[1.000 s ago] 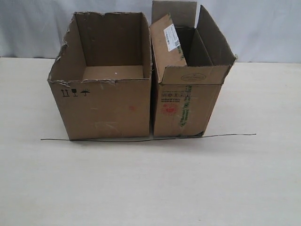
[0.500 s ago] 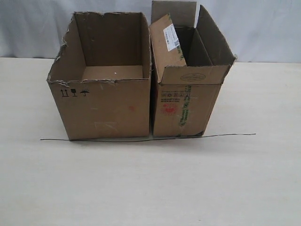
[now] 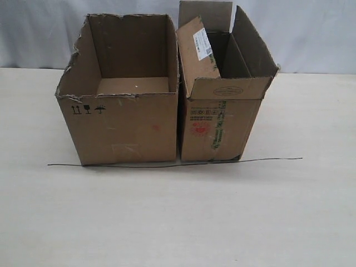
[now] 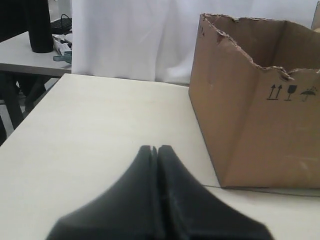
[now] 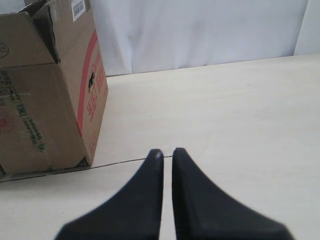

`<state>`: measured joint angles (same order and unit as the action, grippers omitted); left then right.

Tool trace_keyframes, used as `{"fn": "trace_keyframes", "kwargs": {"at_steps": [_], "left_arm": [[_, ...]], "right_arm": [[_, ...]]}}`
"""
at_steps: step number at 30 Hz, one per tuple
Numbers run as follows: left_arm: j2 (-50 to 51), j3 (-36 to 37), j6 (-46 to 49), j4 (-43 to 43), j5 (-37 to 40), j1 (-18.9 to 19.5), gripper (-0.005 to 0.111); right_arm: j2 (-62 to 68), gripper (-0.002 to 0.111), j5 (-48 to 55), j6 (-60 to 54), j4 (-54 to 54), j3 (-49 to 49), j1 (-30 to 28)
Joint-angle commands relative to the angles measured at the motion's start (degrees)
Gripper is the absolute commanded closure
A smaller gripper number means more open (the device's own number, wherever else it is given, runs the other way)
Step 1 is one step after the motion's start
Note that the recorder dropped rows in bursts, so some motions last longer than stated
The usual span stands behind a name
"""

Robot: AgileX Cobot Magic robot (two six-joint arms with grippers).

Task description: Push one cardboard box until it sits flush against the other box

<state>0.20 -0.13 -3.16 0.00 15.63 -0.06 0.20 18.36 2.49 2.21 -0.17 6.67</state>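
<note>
from where i stand, over on the left the left gripper [image 4: 154, 149] hangs low over the pale table [image 3: 178, 222] with its black fingers pressed together and nothing between them, well apart from the near side wall of the cardboard box [image 3: 125, 130]. that wide carton with the ragged rim stands upright left of centre, open and empty, its front edge along a thin dark wire [image 3: 267, 160] lying across the table. at the seam, its right wall meets the other box [image 3: 219, 125] up near the rims, though a narrow dark slit shows between them lower down, so i can't tell whether they touch all the way to the table. the taller carton with the white label [image 3: 203, 44] on one flap stands just right of it, front faces roughly in line. further right, the right gripper [image 5: 167, 152] hovers over bare table, its fingers all but together with only a thin slit between them, holding nothing, clear of that box's outer side. to my eye the push looks done or very nearly so; at most a small nudge to close the lower gap is left.
</note>
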Motion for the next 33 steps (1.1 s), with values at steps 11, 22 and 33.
{"fn": "trace_keyframes", "kwargs": {"at_steps": [11, 22, 33], "left_arm": [[-0.2, 0.1, 0.3, 2.8, -0.1, -2.8, 0.107], [-0.2, 0.1, 0.3, 2.8, -0.2, -2.6, 0.107], [-0.2, 0.1, 0.3, 3.0, -0.1, -2.6, 0.107]], "right_arm": [[-0.2, 0.103, 0.0, 0.0, 0.1, 0.2, 0.1], [-0.2, 0.103, 0.0, 0.0, 0.1, 0.2, 0.1], [-0.2, 0.103, 0.0, 0.0, 0.1, 0.2, 0.1]]}}
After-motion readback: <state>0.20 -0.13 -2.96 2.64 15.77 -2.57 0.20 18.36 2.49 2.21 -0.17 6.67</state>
